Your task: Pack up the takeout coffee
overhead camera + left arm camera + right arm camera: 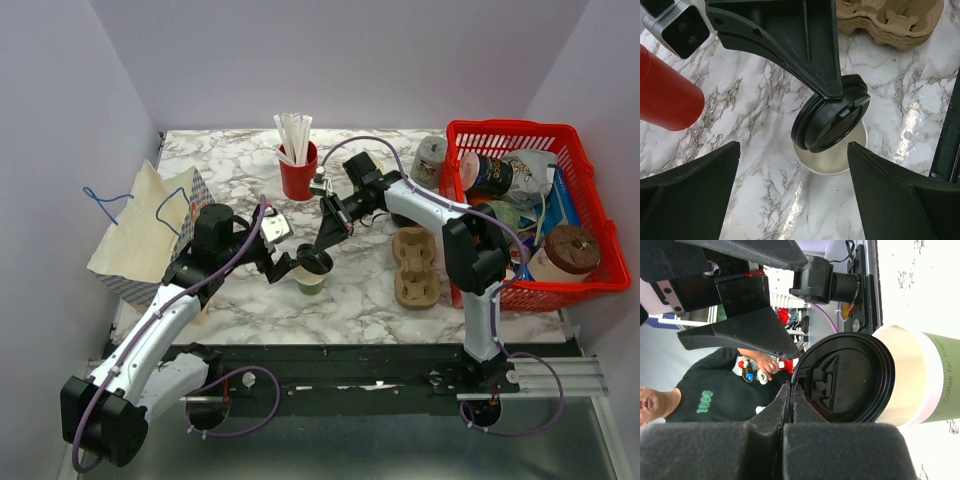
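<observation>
My right gripper (790, 400) pinches the lid (832, 120) by its rim, tilted over the cup (832, 162) on the table (740, 125), left gripper (792, 200) wide around it; next I should level the lid and press down

paper cup (940, 380), near middle of table: white lettering on its green band, running sideways in the right wrist view, reads "Coffee for frien", the rest hidden round the cup's curve | black lid (850, 377): small embossed marks, illegible | shirt (702, 402) of onlooker: green print, blurred, illegible
</observation>
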`<state>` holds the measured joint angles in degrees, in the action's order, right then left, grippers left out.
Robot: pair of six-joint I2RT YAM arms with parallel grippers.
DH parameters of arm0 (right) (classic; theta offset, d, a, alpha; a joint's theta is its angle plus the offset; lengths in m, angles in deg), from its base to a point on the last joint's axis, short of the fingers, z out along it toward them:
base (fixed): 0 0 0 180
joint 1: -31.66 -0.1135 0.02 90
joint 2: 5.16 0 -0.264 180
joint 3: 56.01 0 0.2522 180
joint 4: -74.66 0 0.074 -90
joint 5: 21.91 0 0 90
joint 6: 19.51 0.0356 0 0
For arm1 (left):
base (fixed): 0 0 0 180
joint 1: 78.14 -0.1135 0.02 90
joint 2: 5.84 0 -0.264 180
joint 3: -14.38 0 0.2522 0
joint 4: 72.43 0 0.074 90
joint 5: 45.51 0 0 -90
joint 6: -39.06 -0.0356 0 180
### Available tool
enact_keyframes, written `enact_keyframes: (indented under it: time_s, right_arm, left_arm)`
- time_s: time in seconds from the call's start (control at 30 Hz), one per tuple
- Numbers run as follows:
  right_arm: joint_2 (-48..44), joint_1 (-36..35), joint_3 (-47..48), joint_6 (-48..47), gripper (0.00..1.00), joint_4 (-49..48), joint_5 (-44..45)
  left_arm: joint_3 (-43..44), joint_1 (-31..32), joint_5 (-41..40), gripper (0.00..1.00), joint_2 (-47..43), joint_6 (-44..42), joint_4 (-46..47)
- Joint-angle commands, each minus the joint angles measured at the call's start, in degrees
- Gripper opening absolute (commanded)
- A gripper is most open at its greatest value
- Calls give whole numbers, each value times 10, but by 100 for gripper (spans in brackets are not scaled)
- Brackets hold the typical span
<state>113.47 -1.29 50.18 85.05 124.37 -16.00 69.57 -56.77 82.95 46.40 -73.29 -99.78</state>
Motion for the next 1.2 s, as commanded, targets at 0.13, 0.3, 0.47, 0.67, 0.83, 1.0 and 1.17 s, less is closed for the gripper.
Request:
enact_keyframes:
  time_s: [0.13, 0.3, 0.47, 0.67, 0.83, 1.0, 1.17]
  right_arm:
    - [21, -3, 12, 21, 1, -8, -38]
    - [27, -3, 14, 23, 1, -8, -25]
    - [30, -3, 13, 27, 2, -8, -23]
    - [31, -4, 12, 29, 5, -7, -18]
    - [35, -4, 14, 32, 8, -8, -15]
    - [39, -3, 17, 33, 10, -8, -14]
    - [46, -4, 21, 38, 14, -8, -12]
  left_arm:
    - [-6, 6, 18, 96, 20, -29, 31]
    - [-11, 7, 21, 95, 32, -29, 44]
    - [-14, 9, 27, 96, 40, -31, 43]
    - [-23, 10, 30, 95, 41, -32, 45]
    - [-28, 9, 29, 95, 38, -32, 49]
    - [-36, 10, 26, 95, 37, -31, 57]
    - [-49, 11, 26, 95, 46, -9, 94]
